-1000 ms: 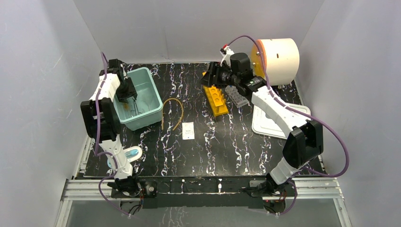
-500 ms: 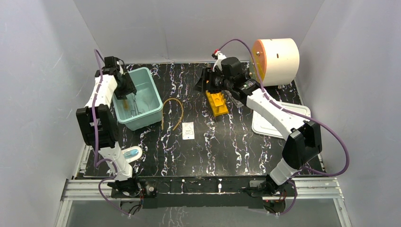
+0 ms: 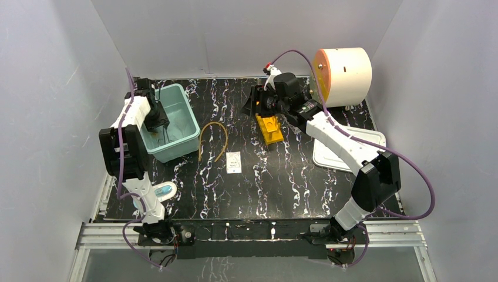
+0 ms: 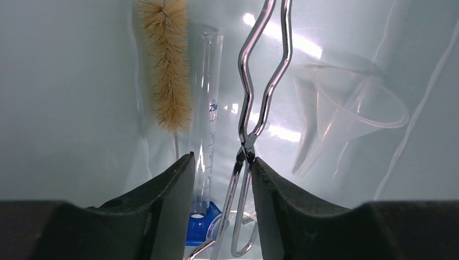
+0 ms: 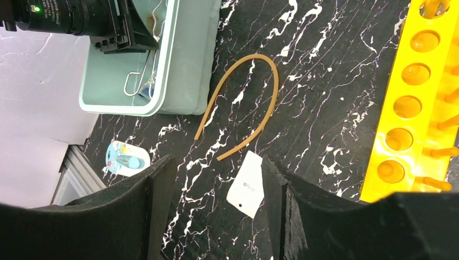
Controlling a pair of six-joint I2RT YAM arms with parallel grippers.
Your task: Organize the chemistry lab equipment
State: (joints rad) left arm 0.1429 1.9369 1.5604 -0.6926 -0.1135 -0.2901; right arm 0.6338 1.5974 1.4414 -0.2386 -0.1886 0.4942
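My left gripper (image 4: pixel 222 162) is down inside the teal bin (image 3: pixel 176 150), jaws open. Metal tongs (image 4: pixel 260 81) stand between the fingers, resting against the right one, beside a clear graduated cylinder (image 4: pixel 204 108) on a blue foot. A bristle brush (image 4: pixel 166 65) and a clear funnel (image 4: pixel 352 116) also lie in the bin. My right gripper (image 5: pixel 214 162) is open and empty, hovering above the table (image 3: pixel 293 176) left of the yellow rack (image 3: pixel 270 129). The amber tube (image 3: pixel 225 138) lies curved beside the bin. The clear tube rack is hidden behind my right arm.
A white card (image 3: pixel 233 162) lies below the tube. A blue-and-white packet (image 3: pixel 160 192) sits near the left arm's base. A white tray (image 3: pixel 346 150) lies at the right. A big white drum with an orange face (image 3: pixel 343 69) stands at the back right.
My right arm shifted slightly left and down, staying near the yellow rack. My left gripper rose a little, then dropped back into the bin.
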